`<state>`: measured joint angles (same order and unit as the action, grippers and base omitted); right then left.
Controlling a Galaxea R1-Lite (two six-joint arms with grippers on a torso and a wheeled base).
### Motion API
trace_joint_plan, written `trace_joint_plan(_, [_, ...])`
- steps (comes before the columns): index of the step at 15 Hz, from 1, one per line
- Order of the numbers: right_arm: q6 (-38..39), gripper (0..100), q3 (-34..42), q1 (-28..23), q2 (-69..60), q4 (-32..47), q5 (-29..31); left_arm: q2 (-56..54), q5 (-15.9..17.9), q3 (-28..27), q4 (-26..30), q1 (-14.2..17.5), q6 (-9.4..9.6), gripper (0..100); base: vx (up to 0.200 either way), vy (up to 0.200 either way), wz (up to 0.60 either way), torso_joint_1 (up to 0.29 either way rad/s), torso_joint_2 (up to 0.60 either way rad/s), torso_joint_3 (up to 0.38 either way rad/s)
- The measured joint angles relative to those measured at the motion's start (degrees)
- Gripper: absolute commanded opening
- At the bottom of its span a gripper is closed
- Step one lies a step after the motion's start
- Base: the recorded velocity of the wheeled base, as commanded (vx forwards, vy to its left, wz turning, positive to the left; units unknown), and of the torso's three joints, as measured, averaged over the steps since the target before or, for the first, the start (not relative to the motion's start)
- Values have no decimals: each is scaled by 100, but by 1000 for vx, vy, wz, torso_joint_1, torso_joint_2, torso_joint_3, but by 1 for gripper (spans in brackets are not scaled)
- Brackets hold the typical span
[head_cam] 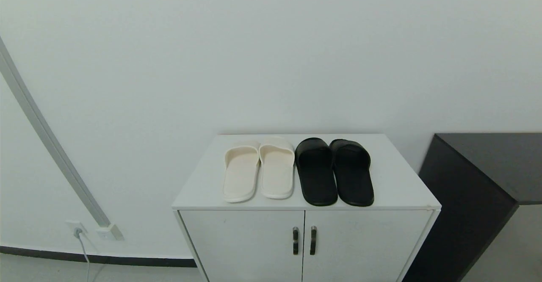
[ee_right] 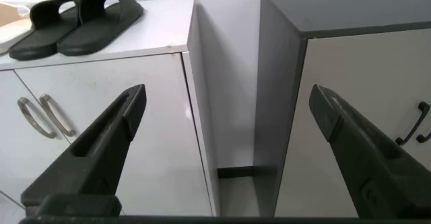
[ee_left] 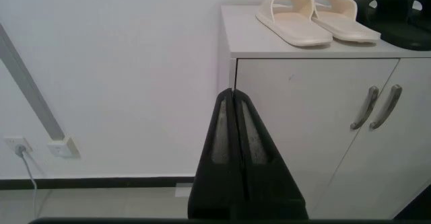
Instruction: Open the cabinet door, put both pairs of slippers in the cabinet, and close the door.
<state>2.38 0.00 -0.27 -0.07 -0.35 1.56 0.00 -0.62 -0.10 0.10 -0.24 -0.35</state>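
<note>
While smooth moulded pairs, cream slippers (head_cam: 258, 170) and matte black slippers (head_cam: 334, 172), sit atop the boxy white cabinet (head_cam: 199, 189), doors (head_cam: 241, 244) shut, left gripper (ee_left: 234, 96) shows jaws pressed together, right gripper (ee_right: 227, 96) spread; cabinet's base cut off.

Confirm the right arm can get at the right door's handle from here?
Probably yes. The right claw is open, and nothing stands between it and the right door handle on the closed white cabinet. The dark cabinet beside it might crowd the arm.
</note>
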Motion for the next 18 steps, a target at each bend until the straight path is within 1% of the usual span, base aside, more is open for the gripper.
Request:
trace_joint_plan(3, [-72, 100, 0, 0, 0, 6, -61, 0, 13, 0, 0, 0, 126, 0, 0, 0, 0, 0, 0, 0])
trace_joint_plan(13, [-52, 100, -5, 9, 0, -27, -330, 0, 20, 0, 0, -2, 130, 0, 0, 0, 0, 0, 0, 0])
trace_joint_plan(14, [-6, 100, -110, 13, 7, -66, -339, 0, 20, 0, 0, -5, 130, 0, 0, 0, 0, 0, 0, 0])
trace_joint_plan(16, [185, 100, -705, 68, 172, 106, -464, 0, 18, 0, 0, -2, 130, 0, 0, 0, 0, 0, 0, 0])
trace_joint_plan(18, [266, 100, -1076, 154, 638, 333, -950, 0, 18, 0, 0, 0, 133, 0, 0, 0, 0, 0, 0, 0])
